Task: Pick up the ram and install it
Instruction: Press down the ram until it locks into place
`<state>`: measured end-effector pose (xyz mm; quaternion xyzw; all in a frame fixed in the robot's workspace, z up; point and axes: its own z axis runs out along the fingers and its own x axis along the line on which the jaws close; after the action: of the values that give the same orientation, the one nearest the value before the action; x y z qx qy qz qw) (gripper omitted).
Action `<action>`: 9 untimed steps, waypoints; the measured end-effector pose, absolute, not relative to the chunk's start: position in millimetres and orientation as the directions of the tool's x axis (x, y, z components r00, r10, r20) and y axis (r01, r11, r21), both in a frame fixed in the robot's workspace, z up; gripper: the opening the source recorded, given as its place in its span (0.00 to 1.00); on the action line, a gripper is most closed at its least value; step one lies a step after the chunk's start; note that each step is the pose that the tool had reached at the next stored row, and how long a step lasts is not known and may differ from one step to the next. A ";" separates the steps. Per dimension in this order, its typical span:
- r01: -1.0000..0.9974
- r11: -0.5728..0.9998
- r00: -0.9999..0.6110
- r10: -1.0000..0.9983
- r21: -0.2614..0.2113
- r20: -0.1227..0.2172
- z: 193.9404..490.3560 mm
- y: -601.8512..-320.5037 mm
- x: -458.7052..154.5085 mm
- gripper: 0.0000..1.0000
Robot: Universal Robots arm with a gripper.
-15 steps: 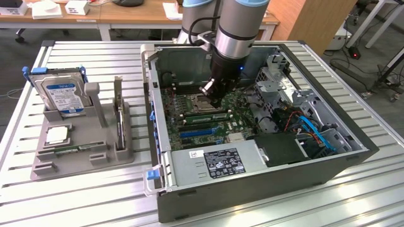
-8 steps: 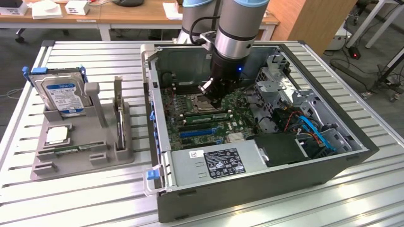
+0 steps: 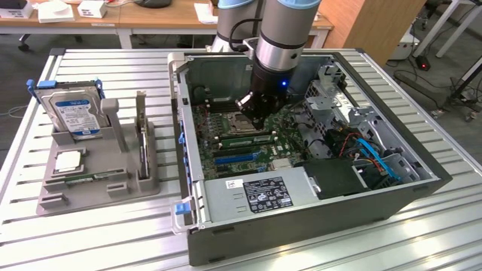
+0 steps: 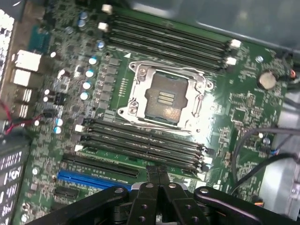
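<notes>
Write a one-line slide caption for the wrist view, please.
Shut end effector poised over the motherboard, close to the memory slots beside the empty processor socket.

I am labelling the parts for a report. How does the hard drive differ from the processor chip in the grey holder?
The hard drive stands upright; the processor chip lies flat. The hard drive is clearly larger than the processor chip. The hard drive bears a blue label; the processor chip looks plain silver. Both sit in the grey holder.
</notes>
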<state>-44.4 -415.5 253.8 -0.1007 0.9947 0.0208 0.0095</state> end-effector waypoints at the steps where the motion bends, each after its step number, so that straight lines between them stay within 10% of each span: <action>1: -0.186 0.982 -0.982 -0.186 0.039 -0.023 253.7 -415.5 -44.4 0.09; 9: -0.086 0.995 -0.996 -0.085 0.039 -0.023 253.1 -415.5 -44.7 0.09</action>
<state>-44.7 -415.5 253.1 -0.0429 0.9988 0.0202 0.0107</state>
